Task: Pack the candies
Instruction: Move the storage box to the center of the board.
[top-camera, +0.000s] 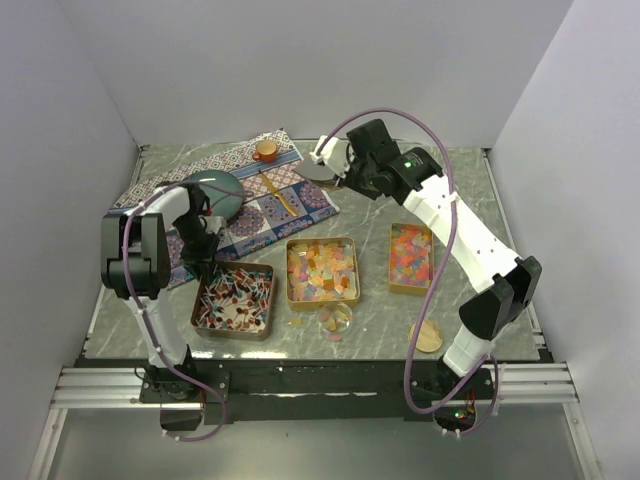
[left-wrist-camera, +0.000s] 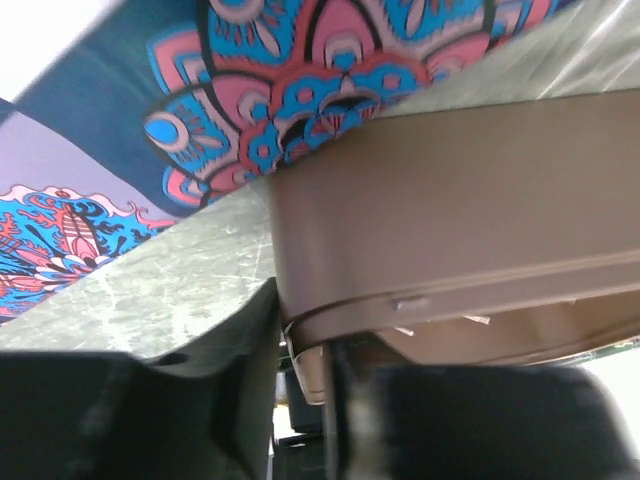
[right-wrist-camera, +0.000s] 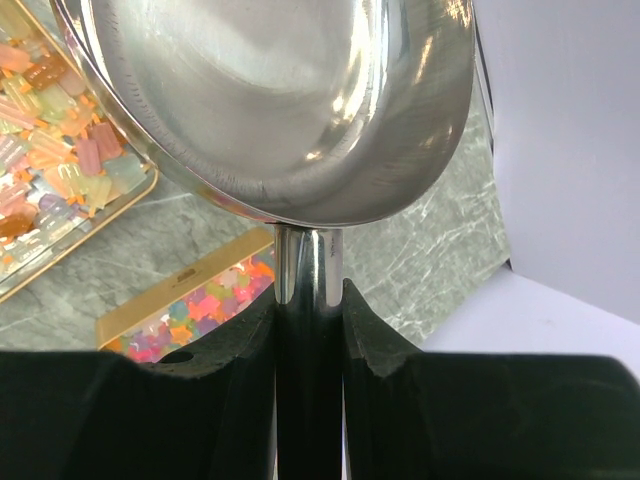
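- The left arm is folded, elbow high at 9 o'clock of the table, forearm dropping steeply to the left tin (top-camera: 231, 335).
- The left gripper (top-camera: 206, 263) sits at that tin's 11 o'clock corner. In the left wrist view the brown tin wall (left-wrist-camera: 450, 220) runs down into the narrow slit between the fingers (left-wrist-camera: 130, 420), which are pinched on it.
- The right arm stretches from its base at 5 o'clock up toward 12 o'clock, wrist bent leftward.
- The right gripper (right-wrist-camera: 310, 310) clamps the handle of a steel scoop (right-wrist-camera: 280, 100), bowl raised beside the patterned cloth (top-camera: 290, 205).
- The red-white-black candies (top-camera: 235, 297) fill the left tin, at 7 o'clock.
- The pale yellow-orange candies (top-camera: 322, 268) lie in the middle tin (top-camera: 288, 270), and a few are loose just beyond its 6 o'clock edge.
- The bright pink-orange candies (top-camera: 410, 252) lie in the right tin (top-camera: 410, 292), at 3 o'clock.
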